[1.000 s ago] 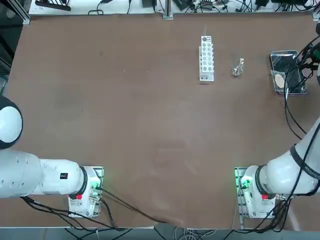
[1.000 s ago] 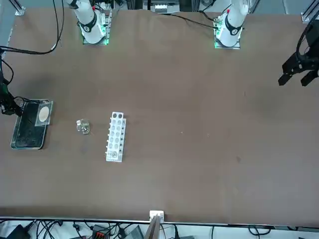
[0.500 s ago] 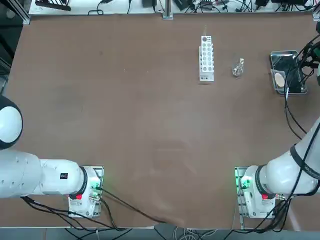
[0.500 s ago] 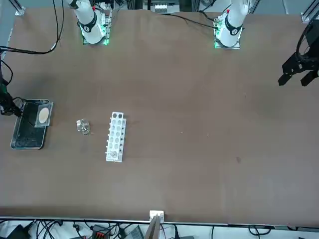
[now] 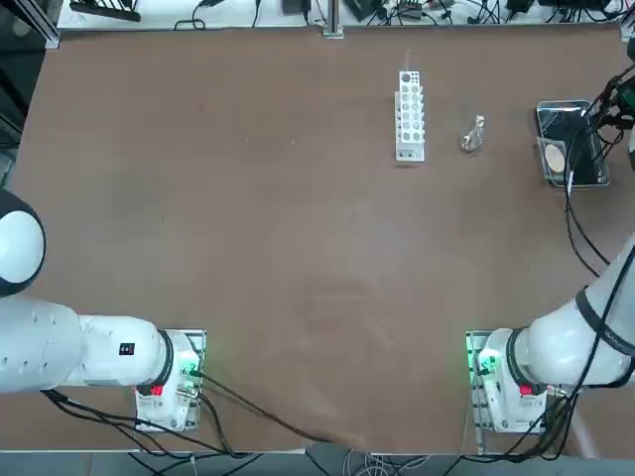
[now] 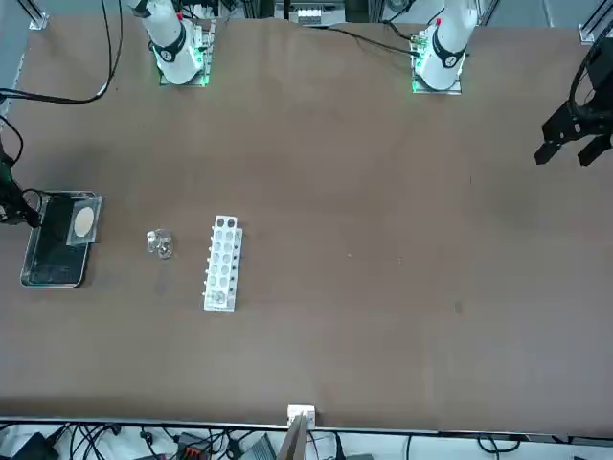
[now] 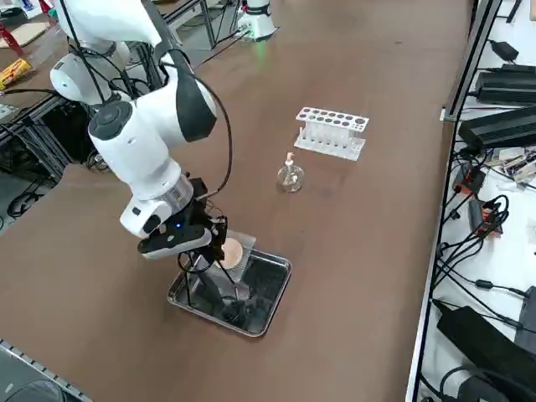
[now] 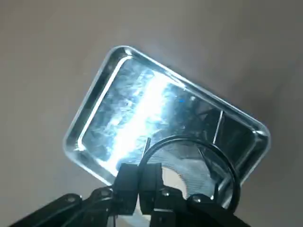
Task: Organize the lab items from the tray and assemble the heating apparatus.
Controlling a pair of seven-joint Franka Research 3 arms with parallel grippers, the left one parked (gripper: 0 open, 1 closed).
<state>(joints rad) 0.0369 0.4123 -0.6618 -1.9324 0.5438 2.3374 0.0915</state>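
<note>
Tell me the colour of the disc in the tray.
Tan, a pale beige; the disc shows best in the front view, at one end of the tray.

Tray [image 5: 589, 180] beside burner [image 5: 473, 134] and rack [image 5: 410, 115]

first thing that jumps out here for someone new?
The right gripper, shut on the black wire stand, just above the shiny metal tray at the table's right edge. Next, the white holed rack with the tiny glass burner beside it, far side of the table.

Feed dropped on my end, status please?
Right hand shut on black wire stand, above tray. Burner beside white rack. Nothing in the way.
</note>
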